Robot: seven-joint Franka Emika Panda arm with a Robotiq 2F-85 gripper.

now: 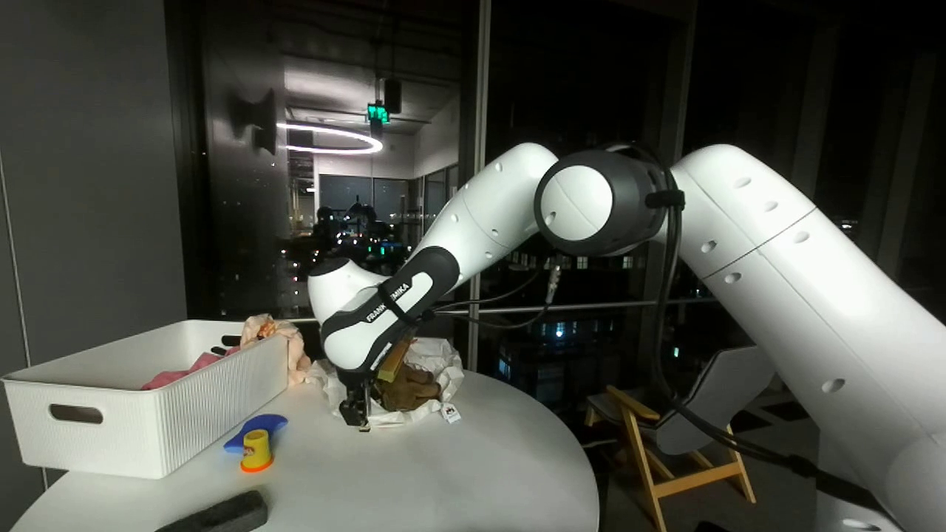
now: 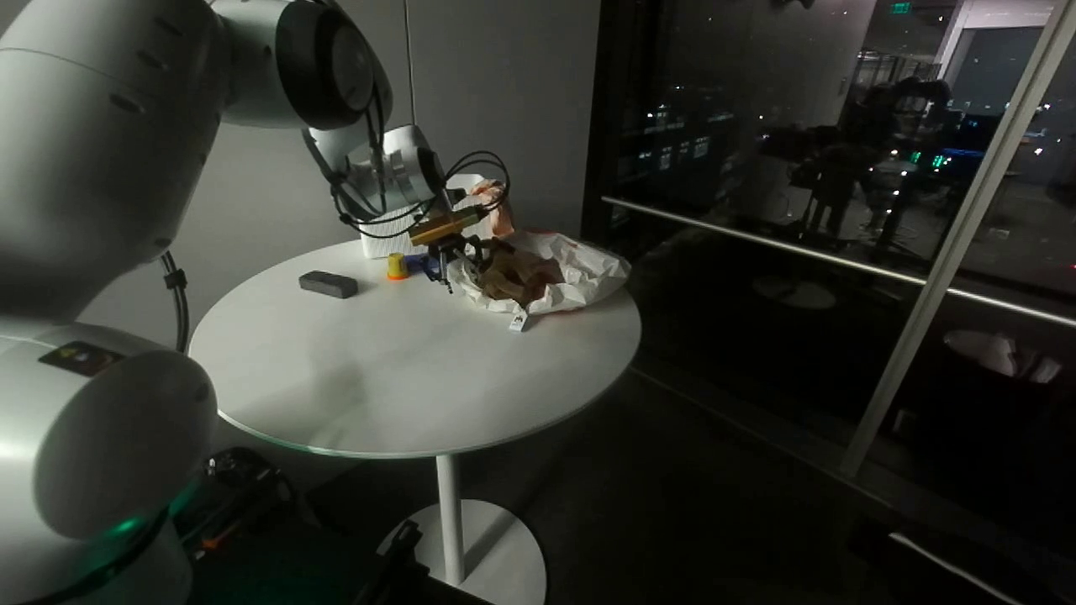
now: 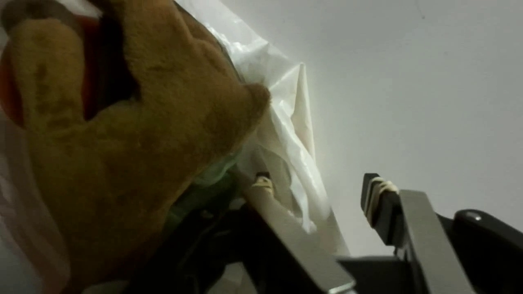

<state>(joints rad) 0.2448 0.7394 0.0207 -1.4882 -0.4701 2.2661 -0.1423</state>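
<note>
My gripper is open at the near rim of a crumpled white plastic bag. In the wrist view, one finger is at the bag's edge, partly among its folds, and the other is outside over the table. Bag folds lie between the fingers. A brown plush thing with stubby limbs lies in the bag beside the gripper; something red and something green show near it. In both exterior views, the gripper is low beside the bag and the plush thing.
The round white table also bears a white basket with pink cloth inside and peach cloth over its rim. A yellow cup, a blue object and a dark block lie nearby. A small tag is by the bag.
</note>
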